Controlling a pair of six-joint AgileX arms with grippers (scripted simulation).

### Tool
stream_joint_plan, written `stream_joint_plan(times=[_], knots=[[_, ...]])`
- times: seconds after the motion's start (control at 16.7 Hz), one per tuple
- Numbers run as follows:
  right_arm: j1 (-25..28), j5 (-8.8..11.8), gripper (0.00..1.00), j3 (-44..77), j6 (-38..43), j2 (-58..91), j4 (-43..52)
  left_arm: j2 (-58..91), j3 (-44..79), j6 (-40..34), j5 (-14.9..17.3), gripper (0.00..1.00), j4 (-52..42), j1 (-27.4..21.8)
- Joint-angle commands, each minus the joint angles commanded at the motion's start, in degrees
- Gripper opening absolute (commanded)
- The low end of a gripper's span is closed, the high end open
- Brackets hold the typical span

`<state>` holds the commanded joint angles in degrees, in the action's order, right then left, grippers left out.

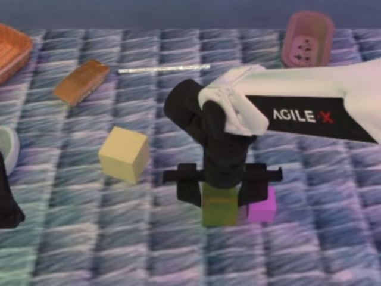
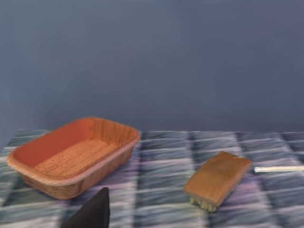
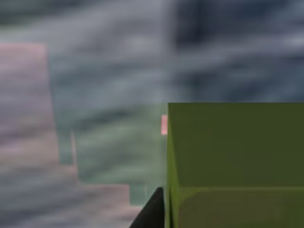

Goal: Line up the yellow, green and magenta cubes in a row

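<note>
Largest cube (image 1: 123, 154) left of two others (image 1: 219, 205)

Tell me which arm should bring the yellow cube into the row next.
Left, probably. The yellow cube lies toward the left side, nearer the parked left gripper; the right gripper is busy over the green cube beside the magenta cube.

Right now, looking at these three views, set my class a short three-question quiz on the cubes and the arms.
1. True or false: the green cube touches the yellow cube.
2. Which arm's gripper is over the green cube? A) left B) right
3. Fill in: the magenta cube sits on the green cube's ____ side in the top view.

Key: 1 false, they stand apart. 2 B, the right gripper; the left gripper is parked at the table's left edge. 3 right.
</note>
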<state>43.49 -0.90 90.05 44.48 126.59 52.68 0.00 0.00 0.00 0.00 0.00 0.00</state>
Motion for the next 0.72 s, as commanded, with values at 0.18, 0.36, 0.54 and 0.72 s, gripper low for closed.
stream_joint_plan(times=[0.18,0.36,0.54,0.72], knots=[[0.0,0.0,1.0,0.0,0.0,0.0,0.0,0.0,0.0,0.0,0.0,1.0,0.0,0.0],[0.0,0.0,1.0,0.0,0.0,0.0,0.0,0.0,0.0,0.0,0.0,1.0,0.0,0.0],[0.0,0.0,1.0,0.0,0.0,0.0,0.0,0.0,0.0,0.0,0.0,1.0,0.0,0.0],[-0.1,0.0,1.0,0.2,0.0,-0.1,0.2,0.0,0.0,0.0,0.0,1.0,0.0,0.0]])
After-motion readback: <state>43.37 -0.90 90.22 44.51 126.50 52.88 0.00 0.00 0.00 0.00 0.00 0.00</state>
